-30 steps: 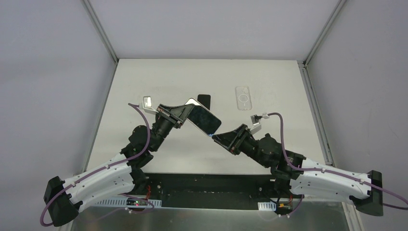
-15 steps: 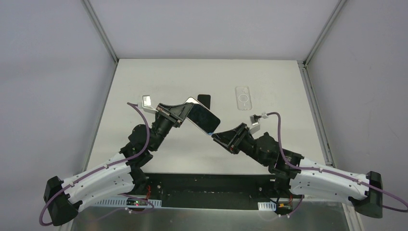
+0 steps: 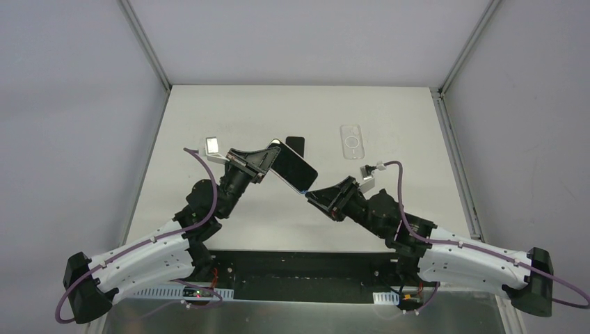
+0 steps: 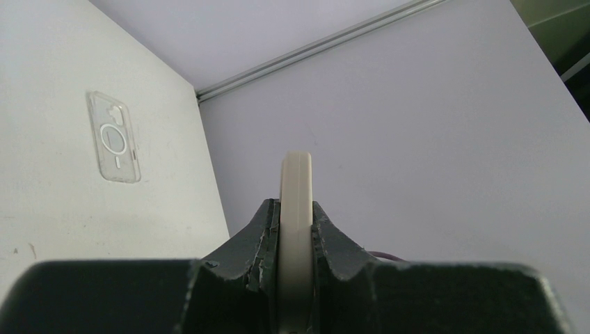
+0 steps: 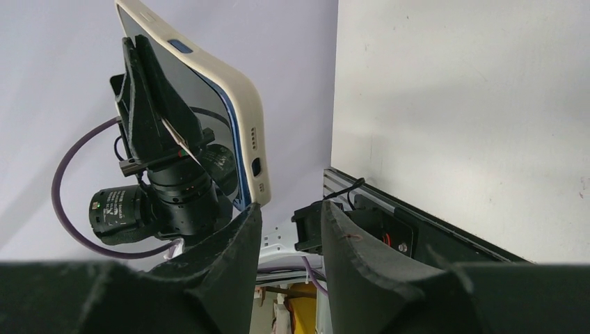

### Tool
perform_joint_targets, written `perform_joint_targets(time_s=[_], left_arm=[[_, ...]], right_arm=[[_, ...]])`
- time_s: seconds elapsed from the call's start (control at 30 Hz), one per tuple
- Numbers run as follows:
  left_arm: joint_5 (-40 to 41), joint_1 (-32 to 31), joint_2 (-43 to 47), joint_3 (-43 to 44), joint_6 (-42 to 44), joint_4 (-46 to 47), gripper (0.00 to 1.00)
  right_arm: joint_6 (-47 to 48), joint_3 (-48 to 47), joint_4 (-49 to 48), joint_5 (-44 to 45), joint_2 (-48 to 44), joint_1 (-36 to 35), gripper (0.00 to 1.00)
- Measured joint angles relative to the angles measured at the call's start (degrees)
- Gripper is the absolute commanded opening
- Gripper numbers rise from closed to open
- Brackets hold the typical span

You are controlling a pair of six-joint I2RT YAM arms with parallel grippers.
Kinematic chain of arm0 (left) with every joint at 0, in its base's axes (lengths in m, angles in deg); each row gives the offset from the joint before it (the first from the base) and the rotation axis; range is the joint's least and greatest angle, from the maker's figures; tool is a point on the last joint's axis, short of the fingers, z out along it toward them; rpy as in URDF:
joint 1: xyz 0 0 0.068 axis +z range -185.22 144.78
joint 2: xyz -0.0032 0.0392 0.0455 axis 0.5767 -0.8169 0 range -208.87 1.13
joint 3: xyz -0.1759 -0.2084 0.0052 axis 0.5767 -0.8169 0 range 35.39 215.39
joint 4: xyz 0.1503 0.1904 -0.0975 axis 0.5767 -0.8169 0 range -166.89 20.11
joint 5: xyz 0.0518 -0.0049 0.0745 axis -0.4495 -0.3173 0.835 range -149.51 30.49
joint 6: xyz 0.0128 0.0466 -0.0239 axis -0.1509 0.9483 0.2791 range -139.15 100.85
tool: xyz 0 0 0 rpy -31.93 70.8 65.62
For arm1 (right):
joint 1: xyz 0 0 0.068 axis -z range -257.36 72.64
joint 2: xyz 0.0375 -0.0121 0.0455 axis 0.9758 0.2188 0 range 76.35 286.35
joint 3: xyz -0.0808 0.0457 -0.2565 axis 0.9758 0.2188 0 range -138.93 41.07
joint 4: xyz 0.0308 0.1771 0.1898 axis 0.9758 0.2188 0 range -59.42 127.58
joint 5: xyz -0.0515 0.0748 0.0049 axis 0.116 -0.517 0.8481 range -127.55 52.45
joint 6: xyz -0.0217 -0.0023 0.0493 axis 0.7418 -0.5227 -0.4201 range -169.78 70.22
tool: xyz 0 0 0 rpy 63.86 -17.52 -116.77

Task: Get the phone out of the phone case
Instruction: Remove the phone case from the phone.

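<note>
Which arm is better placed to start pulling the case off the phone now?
The right, probably. The right gripper is open, fingertips just beside the lower corner of the cream case. The left gripper is shut on the cased phone, holding it up, so it is not free.

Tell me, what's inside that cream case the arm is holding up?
A phone sits inside the cream case: its dark screen and blue edge show. The left fingers clamp one end, covering part of the screen, and the case hides the phone's back.
</note>
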Motion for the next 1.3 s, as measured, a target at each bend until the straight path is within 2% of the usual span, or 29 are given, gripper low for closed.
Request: perform_joint_targets(time_s=[0.5,0.7,0.9,1.13,1.3], left_arm=[[0.7,-2.3,-0.9,0.9,1.3,0.0,0.00],[0.6,-3.1,-0.6,0.9,1.1,0.1,0.00],[0.2,-4.5,0.8,0.9,1.2,-0.1,0.00],[0.2,-4.5,4.0,0.9,0.7,1.6,0.00],[0.2,-4.5,4.3,0.9,0.3,2.2,0.00]], right_arm=[[-1.3,0.0,-0.3,-1.6,1.8,0.9,0.42],[-0.9,1.6,-0.2,-2.1,-2.1,0.9,0.46],[3.6,1.6,5.7,-2.1,-9.2,0.9,0.50],[10.8,-1.4,18.4,-0.9,-14.4,1.6,0.52],[13.2,-1.5,22.3,0.6,-18.7,1.6,0.53]])
